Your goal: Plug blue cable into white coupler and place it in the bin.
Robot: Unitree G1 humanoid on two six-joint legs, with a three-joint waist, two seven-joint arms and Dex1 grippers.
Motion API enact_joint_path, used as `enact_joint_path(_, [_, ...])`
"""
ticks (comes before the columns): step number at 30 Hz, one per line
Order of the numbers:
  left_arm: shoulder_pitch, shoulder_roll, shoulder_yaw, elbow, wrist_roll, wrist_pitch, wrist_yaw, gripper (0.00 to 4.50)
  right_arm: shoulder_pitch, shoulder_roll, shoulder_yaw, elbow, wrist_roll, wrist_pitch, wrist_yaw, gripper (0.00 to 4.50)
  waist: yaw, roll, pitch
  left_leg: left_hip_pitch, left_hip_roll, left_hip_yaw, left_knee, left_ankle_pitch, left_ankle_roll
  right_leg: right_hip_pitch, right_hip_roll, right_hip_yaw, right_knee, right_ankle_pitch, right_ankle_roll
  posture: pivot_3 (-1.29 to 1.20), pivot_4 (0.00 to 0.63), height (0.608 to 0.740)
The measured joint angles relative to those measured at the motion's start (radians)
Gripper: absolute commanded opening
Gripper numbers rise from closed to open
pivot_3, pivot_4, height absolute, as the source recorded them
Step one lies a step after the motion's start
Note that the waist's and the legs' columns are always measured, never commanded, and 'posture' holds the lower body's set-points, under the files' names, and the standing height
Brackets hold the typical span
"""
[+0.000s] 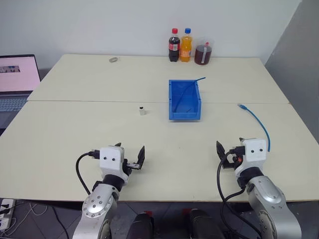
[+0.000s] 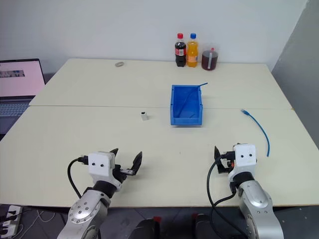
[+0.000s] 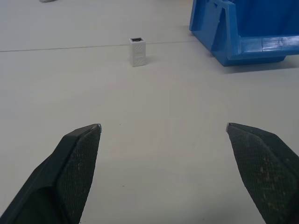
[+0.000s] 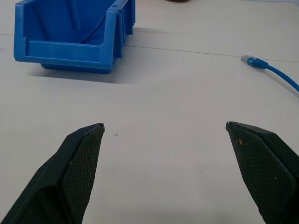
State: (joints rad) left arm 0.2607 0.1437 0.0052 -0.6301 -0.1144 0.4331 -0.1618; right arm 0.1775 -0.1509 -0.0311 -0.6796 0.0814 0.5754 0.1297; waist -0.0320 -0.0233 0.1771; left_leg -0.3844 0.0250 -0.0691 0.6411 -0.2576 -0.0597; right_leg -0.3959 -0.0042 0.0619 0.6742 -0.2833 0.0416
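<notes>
The blue cable (image 1: 258, 122) lies loose on the pale table (image 1: 75, 129) at the right of the head views, its clear plug end (image 4: 252, 61) toward the middle of the frame and the rest curving down toward the lower right. Nothing touches it. The white coupler (image 1: 142, 110) stands upright near the centre of the frame, a little left of the bin (image 1: 184, 100) and well apart from the cable (its dark opening faces up in the left wrist view). The bin sits just right of centre with its lowered lip toward the bottom of the frame; a second thin blue cable (image 1: 191, 85) rests inside it, one end poking over the far right corner.

The left gripper (image 1: 130, 157) hovers over the table at the lower left, its two black fingers spread wide with nothing between them. The right gripper (image 1: 229, 149) hovers at the lower right, just beside the cable's near end, its fingers likewise wide apart and empty.

Along the table's far edge at the top of the frame stand a cola bottle (image 1: 174, 45), an orange bottle (image 1: 186, 45) and a cup of dark drink (image 1: 203, 52); a small grey round object (image 1: 113, 59) lies farther left. A laptop (image 1: 16, 82) sits at the left edge.
</notes>
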Motion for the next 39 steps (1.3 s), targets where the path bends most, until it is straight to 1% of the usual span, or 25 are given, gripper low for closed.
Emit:
enact_joint_path(10, [-0.003, 0.010, -0.002, 0.000, -0.003, 0.000, -0.007, 4.50, -0.003, 0.000, 0.006, 0.000, 0.001, -0.001, -0.003, 4.44, 0.000, 0.000, 0.000, 0.000, 0.001, 0.001, 0.000, -0.001, -0.001, -0.001, 0.001, 0.000, 0.000, 0.000, 0.000, 0.00, 0.150, 0.740])
enact_joint_path(23, [-0.065, 0.044, -0.064, 0.022, 0.002, 0.000, -0.037, 4.50, -0.036, -0.002, -0.010, 0.022, 0.002, 0.009, -0.004, 4.44, 0.000, 0.000, 0.000, 0.000, 0.001, 0.001, 0.000, -0.001, -0.001, -0.001, 0.002, 0.001, 0.000, 0.000, 0.000, 0.00, 0.150, 0.740])
enact_joint_path(26, [-0.115, 0.086, -0.078, 0.045, -0.001, -0.001, -0.077, 4.50, -0.083, 0.039, -0.066, 0.036, 0.034, 0.056, -0.034, 4.44, 0.000, 0.000, 0.000, 0.000, 0.001, 0.001, 0.000, -0.001, -0.001, -0.001, 0.002, 0.001, 0.001, 0.000, 0.000, 0.00, 0.150, 0.740])
enact_joint_path(30, [-0.219, 0.107, -0.078, 0.069, -0.039, 0.025, -0.133, 4.50, -0.165, 0.038, -0.148, 0.065, 0.067, 0.098, -0.054, 4.44, 0.001, 0.000, 0.000, 0.000, 0.001, 0.001, 0.001, -0.001, -0.001, -0.001, 0.002, 0.001, 0.001, 0.000, 0.000, 0.00, 0.150, 0.740])
enact_joint_path(34, [-0.257, 0.111, -0.090, 0.091, -0.052, 0.051, -0.161, 4.50, -0.166, 0.010, -0.165, 0.083, 0.073, 0.110, -0.047, 4.44, 0.000, 0.000, 0.000, -0.001, 0.001, 0.003, 0.000, -0.001, -0.002, -0.001, 0.002, 0.002, 0.000, 0.000, -0.001, 0.00, 0.150, 0.740])
enact_joint_path(37, [-0.304, 0.115, -0.130, 0.111, -0.070, 0.081, -0.194, 4.50, -0.176, -0.034, -0.191, 0.109, 0.085, 0.123, -0.031, 4.44, 0.000, 0.000, 0.000, -0.001, 0.001, 0.003, 0.000, -0.001, -0.002, -0.001, 0.002, 0.003, 0.000, 0.000, -0.001, 0.00, 0.150, 0.740])
enact_joint_path(39, [-0.339, 0.102, -0.146, 0.124, -0.095, 0.146, -0.202, 4.50, -0.207, -0.063, -0.218, 0.135, 0.107, 0.169, -0.016, 4.44, 0.000, 0.000, 0.000, 0.000, 0.001, 0.004, 0.001, -0.001, -0.001, -0.001, 0.002, 0.003, 0.000, 0.000, 0.000, 0.00, 0.150, 0.740])
